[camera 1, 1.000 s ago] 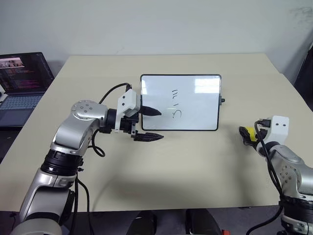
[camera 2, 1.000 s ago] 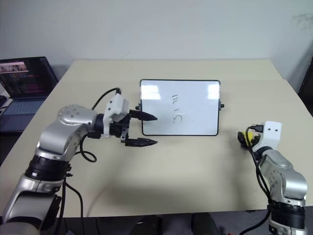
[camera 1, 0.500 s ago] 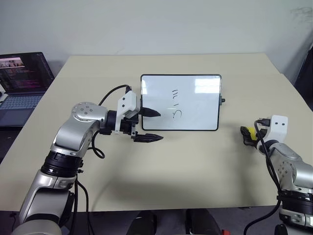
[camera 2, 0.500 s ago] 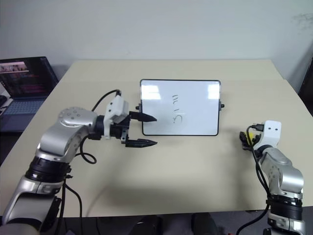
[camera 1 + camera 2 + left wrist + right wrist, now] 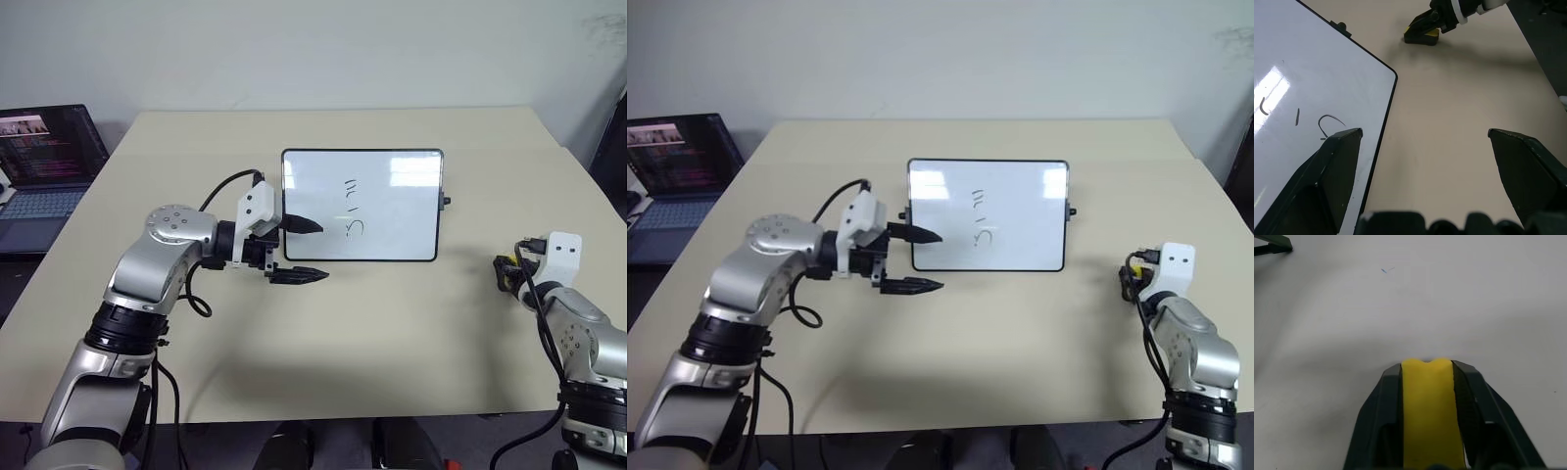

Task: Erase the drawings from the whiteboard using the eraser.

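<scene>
A: Table (image 5: 392, 333), contents and positions?
B: Whiteboard (image 5: 392, 240) lies near the middle, toward the far side. Drawings (image 5: 351, 208) sit on it, about centre. Laptop (image 5: 44, 166) stands off the table's far-left corner.

A: Arms?
B: Left gripper (image 5: 302, 250) is at the whiteboard's left edge, one finger over the board surface, the other in front of its near-left corner, over the table. Right gripper (image 5: 1131, 281) is near the table's right edge, well apart from the whiteboard.

A: Eraser?
B: Eraser (image 5: 1428, 416) sits between the right gripper's two fingers, right of the whiteboard, nearer the front.
</scene>
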Controlling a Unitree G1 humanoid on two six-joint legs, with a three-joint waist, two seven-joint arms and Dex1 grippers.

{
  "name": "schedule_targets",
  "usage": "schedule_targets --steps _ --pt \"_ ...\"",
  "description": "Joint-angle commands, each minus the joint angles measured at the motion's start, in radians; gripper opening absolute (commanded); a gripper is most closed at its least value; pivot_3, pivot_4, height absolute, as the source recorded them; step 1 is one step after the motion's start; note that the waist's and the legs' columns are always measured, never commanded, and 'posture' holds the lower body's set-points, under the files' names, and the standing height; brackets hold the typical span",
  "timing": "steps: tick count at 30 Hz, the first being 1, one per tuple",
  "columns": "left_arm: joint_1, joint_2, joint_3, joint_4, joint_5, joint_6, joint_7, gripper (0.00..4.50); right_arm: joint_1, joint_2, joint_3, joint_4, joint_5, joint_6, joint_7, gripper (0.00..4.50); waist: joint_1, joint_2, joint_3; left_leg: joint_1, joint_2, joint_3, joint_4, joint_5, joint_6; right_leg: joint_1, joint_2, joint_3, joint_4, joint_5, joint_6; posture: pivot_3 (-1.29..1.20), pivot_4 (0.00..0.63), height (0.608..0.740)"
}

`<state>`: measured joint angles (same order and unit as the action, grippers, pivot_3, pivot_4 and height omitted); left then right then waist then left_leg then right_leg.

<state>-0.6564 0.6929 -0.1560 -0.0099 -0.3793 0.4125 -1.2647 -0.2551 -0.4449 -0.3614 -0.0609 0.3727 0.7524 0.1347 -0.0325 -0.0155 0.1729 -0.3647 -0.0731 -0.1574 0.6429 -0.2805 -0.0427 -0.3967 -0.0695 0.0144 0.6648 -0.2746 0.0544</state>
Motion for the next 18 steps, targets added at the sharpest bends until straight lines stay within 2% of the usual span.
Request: schedule_targets --steps 1,7,13,18 --pt "-0.006 -0.004 0.018 -0.031 -0.003 -0.007 0.011 4.50 -0.012 -0.016 -0.014 -0.005 -0.004 0.000 0.009 0.98 0.000 0.000 0.000 0.000 0.000 0.000 0.000 0.000 0.000 0.000 0.000 0.000 0.000 0.000 0.000 0.00 0.150 0.740" --pt "-0.001 -0.002 0.056 -0.030 -0.024 0.031 0.057 4.50 -0.008 -0.034 0.006 -0.053 -0.010 -0.014 0.034 0.98 0.000 0.000 0.000 0.000 0.000 0.000 0.000 0.000 0.000 0.000 0.000 0.000 0.000 0.000 0.000 0.00 0.150 0.740" --pt "0.003 0.034 0.104 -0.037 -0.016 0.156 0.165 4.50 0.046 -0.072 0.049 -0.244 -0.015 -0.083 0.120 0.98 0.000 0.000 0.000 0.000 0.000 0.000 0.000 0.000 0.000 0.000 0.000 0.000 0.000 0.000 0.000 0.00 0.150 0.740" --pt "-0.029 0.023 0.131 -0.008 0.002 0.229 0.279 4.50 -0.002 -0.090 0.207 -0.373 -0.092 -0.183 0.174 0.98 -0.002 0.000 0.000 0.000 0.000 0.000 0.001 0.000 0.000 0.000 0.000 0.000 0.001 0.000 0.001 0.00 0.150 0.740"
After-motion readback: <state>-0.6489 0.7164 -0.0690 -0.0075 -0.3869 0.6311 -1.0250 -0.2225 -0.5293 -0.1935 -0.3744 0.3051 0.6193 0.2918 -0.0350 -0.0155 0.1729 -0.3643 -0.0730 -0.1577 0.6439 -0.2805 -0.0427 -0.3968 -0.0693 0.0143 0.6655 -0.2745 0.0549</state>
